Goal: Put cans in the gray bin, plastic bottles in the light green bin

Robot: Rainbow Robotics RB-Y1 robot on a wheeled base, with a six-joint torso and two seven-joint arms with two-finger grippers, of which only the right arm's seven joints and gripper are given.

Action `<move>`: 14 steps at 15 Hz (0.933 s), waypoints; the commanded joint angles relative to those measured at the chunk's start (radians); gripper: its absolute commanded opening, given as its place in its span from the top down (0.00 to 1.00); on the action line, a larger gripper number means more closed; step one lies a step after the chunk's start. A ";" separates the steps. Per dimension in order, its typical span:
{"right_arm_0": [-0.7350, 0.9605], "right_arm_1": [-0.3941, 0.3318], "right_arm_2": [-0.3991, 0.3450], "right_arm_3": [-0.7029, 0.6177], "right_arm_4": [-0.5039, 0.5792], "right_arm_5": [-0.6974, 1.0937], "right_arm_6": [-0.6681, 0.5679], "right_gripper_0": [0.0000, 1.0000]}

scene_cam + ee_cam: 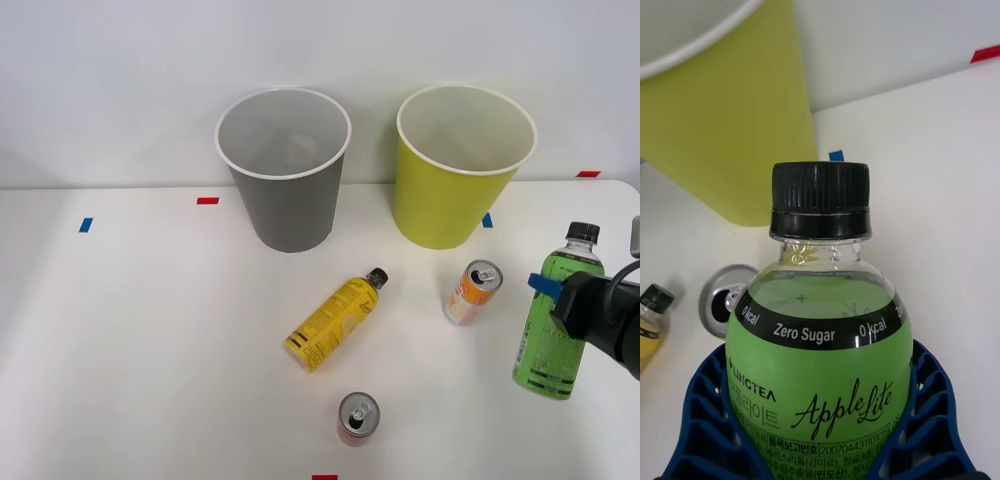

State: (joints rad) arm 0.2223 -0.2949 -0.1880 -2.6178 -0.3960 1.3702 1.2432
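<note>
My right gripper (556, 302) (820, 439) is shut on the bright green plastic bottle (553, 330) (820, 360), which is held in the air over the table's right side with its black cap up. The yellow-labelled bottle (335, 322) (650, 319) lies on its side mid-table. Left of the green bottle, an orange-and-white can (472, 292) (728, 298) stands upright. A red can (357, 417) stands near the front edge. At the back sit the gray bin (288, 205) and, right of it, the light green bin (445, 205) (730, 127). Nothing shows inside either bin.
Small tape marks dot the white table: blue (85, 225) at far left, red (207, 200) beside the gray bin, red (588, 173) at back right, red (324, 477) at the front edge. The table's right edge runs close behind my arm.
</note>
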 commanded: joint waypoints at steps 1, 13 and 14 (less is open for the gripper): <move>0.000 0.042 -0.033 0.000 -0.047 -0.120 0.113 1.00; -0.296 0.210 -0.145 0.171 -0.549 -0.536 0.585 1.00; -0.322 0.210 -0.149 0.193 -0.549 -0.540 0.614 1.00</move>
State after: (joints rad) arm -0.0524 -0.0895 -0.3335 -2.4759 -0.9221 0.8641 1.8004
